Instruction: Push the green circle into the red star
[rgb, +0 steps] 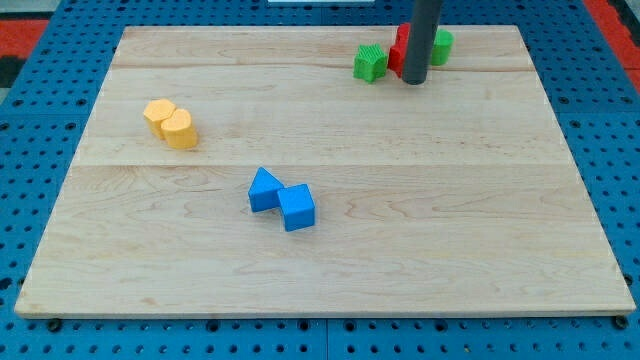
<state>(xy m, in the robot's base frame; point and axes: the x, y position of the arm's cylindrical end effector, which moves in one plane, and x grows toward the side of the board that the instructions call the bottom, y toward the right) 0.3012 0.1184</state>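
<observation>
1. Rod: dark, upright, entering from the view's top edge, where its upper length is cut off. It covers much of the cluster of blocks behind it.
2. My tip (415, 82): the rod's lower end, resting on the wooden board (330, 270) near the top edge, right of centre. It carries no jaws, so nothing opens or closes; it clamps nothing.
3. Red star (398, 52): mostly hidden behind the rod. Only a red sliver shows at the rod's left side, so the star shape cannot be confirmed from this view. My tip sits just in front of it, at its lower edge.
4. Green circle (441, 45): partly hidden; a rounded green piece shows at the rod's right side, above and right of my tip. It lies close against the red star, though the rod hides whether they touch. Being round, it shows no long axis or heading.
5. Green star (370, 63): jagged green block just left of the red star, left of my tip, fully visible.
6. Yellow blocks (171, 124): two rounded pieces touching, at the view's left.
7. Blue triangle (264, 190) and blue cube (297, 207): touching, near board centre, well apart from my tip.
</observation>
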